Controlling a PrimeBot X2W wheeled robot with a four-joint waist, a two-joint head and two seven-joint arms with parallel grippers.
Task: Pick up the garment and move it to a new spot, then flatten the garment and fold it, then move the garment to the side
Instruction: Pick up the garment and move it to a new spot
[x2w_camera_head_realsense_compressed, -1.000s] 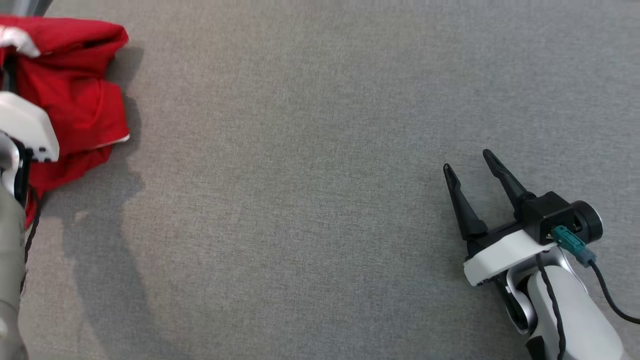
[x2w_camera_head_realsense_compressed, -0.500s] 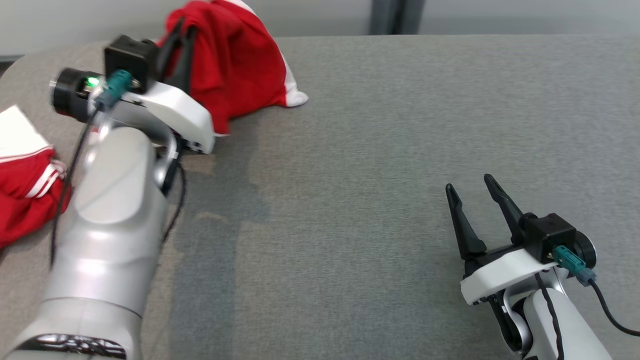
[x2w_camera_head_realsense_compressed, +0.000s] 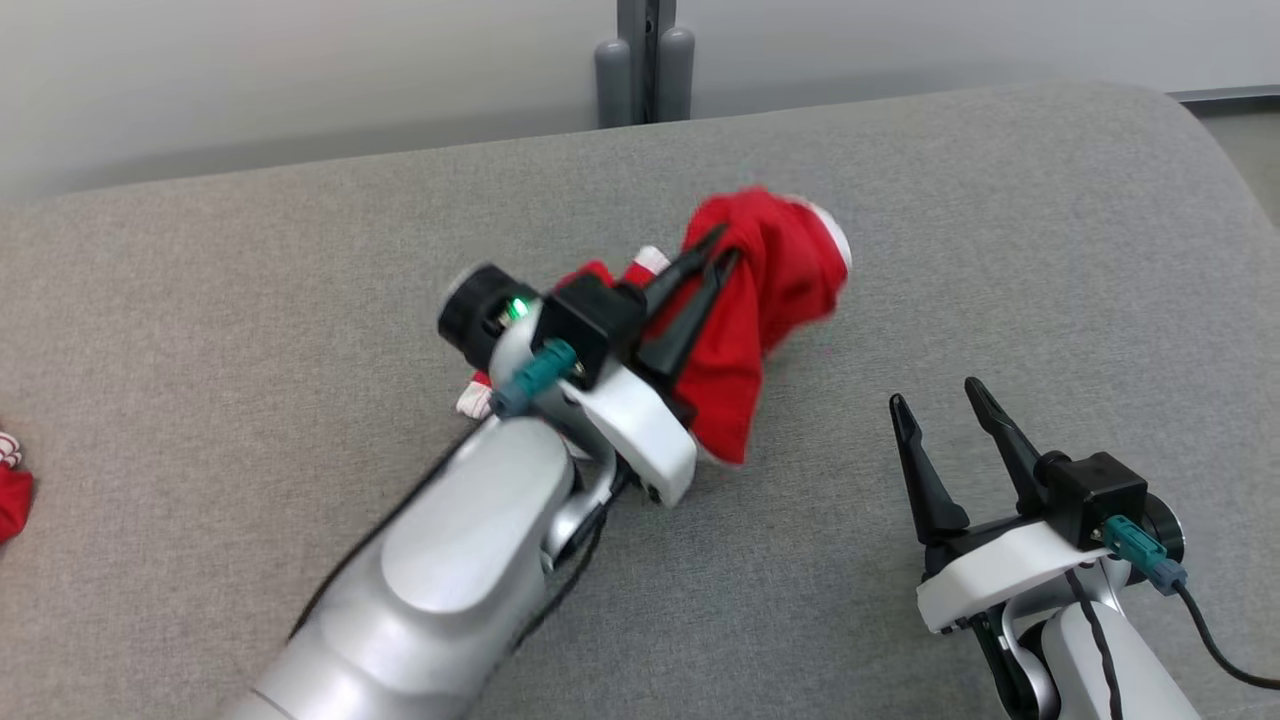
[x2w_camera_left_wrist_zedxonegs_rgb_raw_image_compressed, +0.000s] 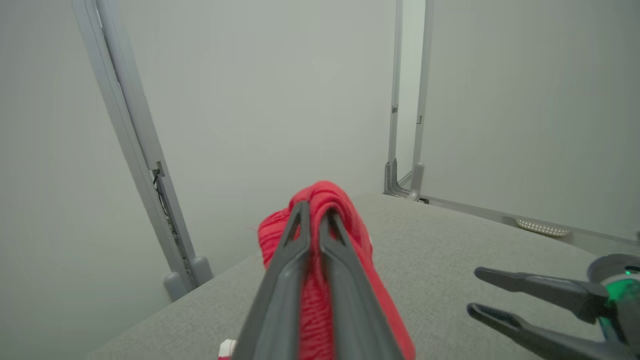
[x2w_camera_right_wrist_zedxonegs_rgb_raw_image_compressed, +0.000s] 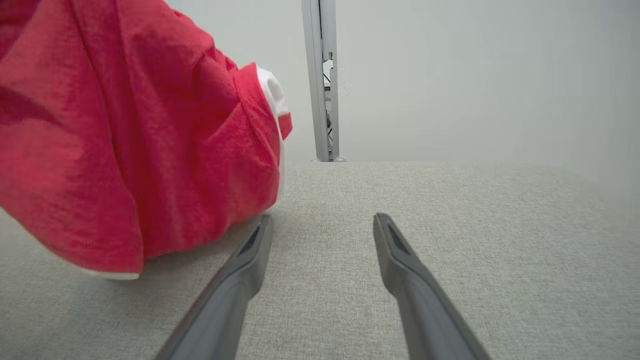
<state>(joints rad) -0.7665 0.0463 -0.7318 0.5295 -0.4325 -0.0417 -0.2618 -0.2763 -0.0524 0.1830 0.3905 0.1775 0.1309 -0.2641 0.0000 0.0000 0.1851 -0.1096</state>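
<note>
The robot's left gripper (x2w_camera_head_realsense_compressed: 727, 247) is clenched on a bunched red garment (x2w_camera_head_realsense_compressed: 775, 290) with white trim, over the middle of a grey padded surface (x2w_camera_head_realsense_compressed: 250, 300) and toward its far edge; the fabric hangs from the closed fingertips down to the right and the near side. The right gripper (x2w_camera_head_realsense_compressed: 936, 394) waits at the near right, its two dark fingers spread and empty, pointing away toward the far edge, near the garment but apart from it.

The head view takes in both arms at once, plus another scrap of red-and-white cloth (x2w_camera_head_realsense_compressed: 12, 490) at the far left edge of the picture, well apart from the work; a grey post (x2w_camera_head_realsense_compressed: 645, 70) stands behind the surface's far edge. The left wrist view gives the grip itself: red fabric pinched between the two fingers, a fold rising just past their tips, with the right gripper's spread fingers at the lower right and a pale wall (x2w_camera_left_wrist_zedxonegs_rgb_raw_image_compressed: 250, 100) beyond. The right wrist view gives the garment's underside: heavy red folds with a white edge, hanging just left of its own left finger; whether the hem touches the surface cannot be told.
</note>
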